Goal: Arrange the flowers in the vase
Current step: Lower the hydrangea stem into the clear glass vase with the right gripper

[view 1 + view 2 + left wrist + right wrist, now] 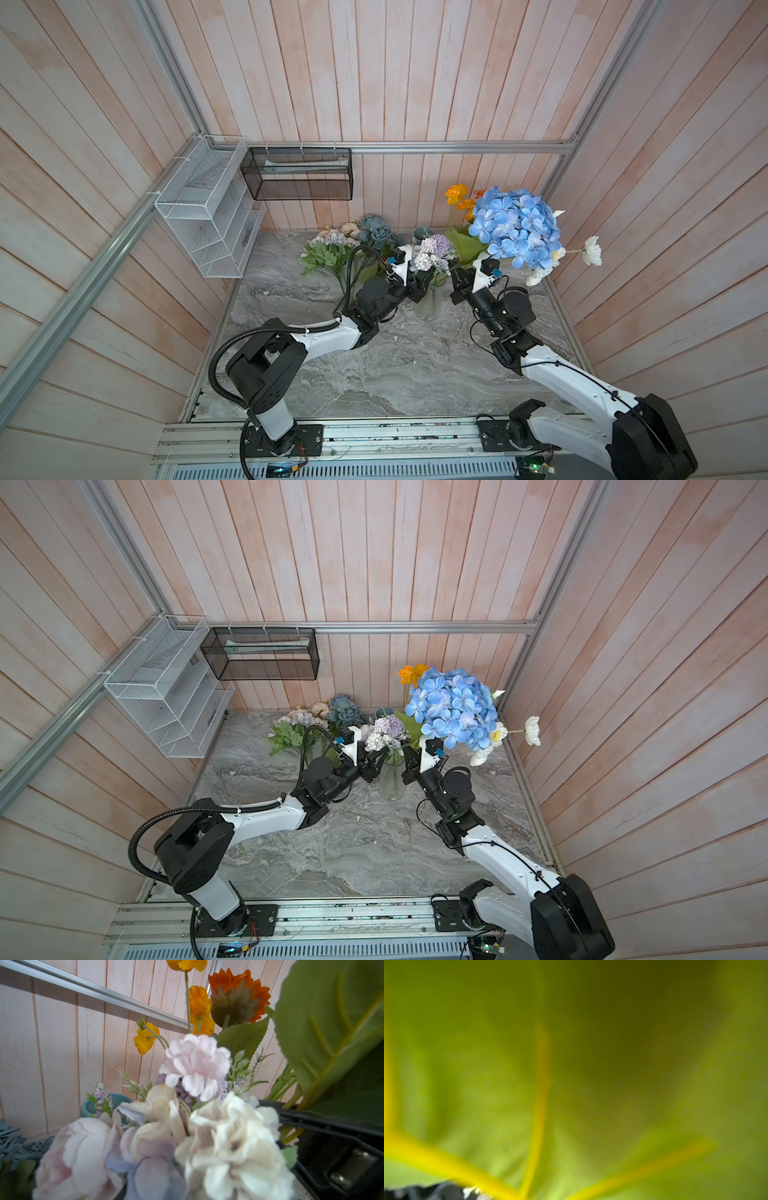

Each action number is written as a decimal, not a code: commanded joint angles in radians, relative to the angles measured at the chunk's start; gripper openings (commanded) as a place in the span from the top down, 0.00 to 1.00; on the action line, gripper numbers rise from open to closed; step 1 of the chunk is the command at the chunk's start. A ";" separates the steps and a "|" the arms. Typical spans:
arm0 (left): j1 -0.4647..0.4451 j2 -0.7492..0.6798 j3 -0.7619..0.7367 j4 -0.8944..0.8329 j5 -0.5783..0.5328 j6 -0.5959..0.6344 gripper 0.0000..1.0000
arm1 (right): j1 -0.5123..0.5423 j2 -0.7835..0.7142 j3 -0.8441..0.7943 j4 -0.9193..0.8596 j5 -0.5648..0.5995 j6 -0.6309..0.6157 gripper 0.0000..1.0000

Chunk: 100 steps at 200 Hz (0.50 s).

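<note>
no text, label, brand, number or sign can be read in any of these views.

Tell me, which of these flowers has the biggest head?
The bright blue hydrangea: its round head dwarfs the orange flowers, white flowers and lilac bunch beside it.

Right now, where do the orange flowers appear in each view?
Top view: orange flowers at the back, left of blue hydrangea.
Top view: orange flowers partly behind the hydrangea.
Left wrist: orange flowers behind the pale pink bloom.
Right wrist: absent; blurred green leaf fills it.
Shared landmark: teal pot (not right wrist).
</note>
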 commanded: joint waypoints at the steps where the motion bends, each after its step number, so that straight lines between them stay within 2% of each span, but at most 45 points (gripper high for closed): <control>1: 0.003 -0.004 -0.020 0.022 -0.005 -0.008 0.45 | 0.016 0.042 0.042 -0.086 0.035 -0.057 1.00; 33: 0.003 -0.006 -0.025 0.023 -0.005 -0.010 0.45 | 0.026 0.094 0.073 -0.139 0.042 -0.076 1.00; 65: 0.003 -0.009 -0.031 0.025 -0.006 -0.010 0.44 | 0.027 0.112 0.050 -0.118 0.049 -0.071 0.97; 73: 0.003 -0.010 -0.032 0.027 -0.006 -0.010 0.44 | 0.027 0.109 0.047 -0.122 0.049 -0.067 0.93; 100: 0.003 -0.016 -0.037 0.026 -0.007 -0.006 0.43 | 0.026 0.068 0.054 -0.159 0.032 -0.055 0.72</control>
